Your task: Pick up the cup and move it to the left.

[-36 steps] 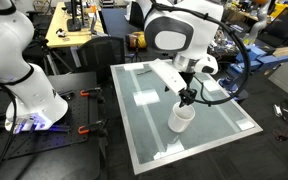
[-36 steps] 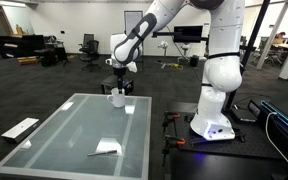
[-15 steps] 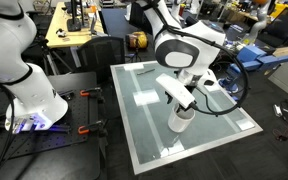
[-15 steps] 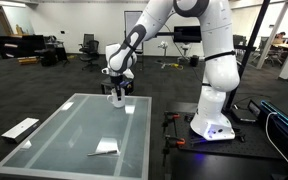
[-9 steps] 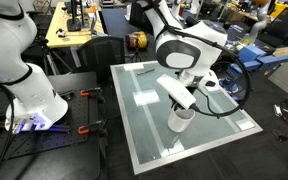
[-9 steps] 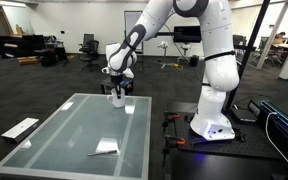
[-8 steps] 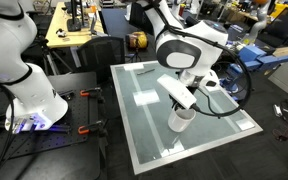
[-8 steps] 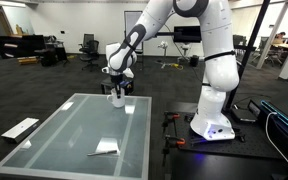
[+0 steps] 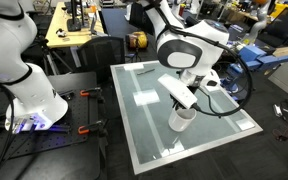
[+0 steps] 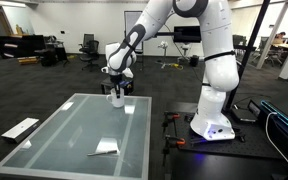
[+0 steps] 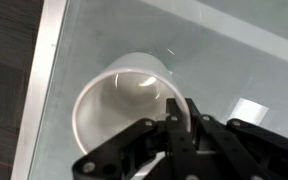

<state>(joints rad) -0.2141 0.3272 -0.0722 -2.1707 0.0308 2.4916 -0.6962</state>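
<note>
The cup [image 9: 180,121] is small, plain and white, and it stands upright on the glass-topped table [image 9: 142,110] near one side edge. In the other exterior view the cup [image 10: 116,100] sits at the table's far end. My gripper [image 9: 187,104] reaches down onto it from above. In the wrist view the black fingers [image 11: 174,128] pinch the cup's [image 11: 119,100] rim wall, one inside and one outside, so my gripper [image 11: 184,125] is shut on it. The cup's inside looks empty.
A white patch shows on the glass nearer the front. The table's metal frame [image 11: 39,90] runs close beside the cup, with dark floor beyond. My white base [image 10: 212,118] stands beside the table.
Since the earliest frames my arm has come down over the cup and the jaws have shut on its rim. The cup stands in the same spot.
</note>
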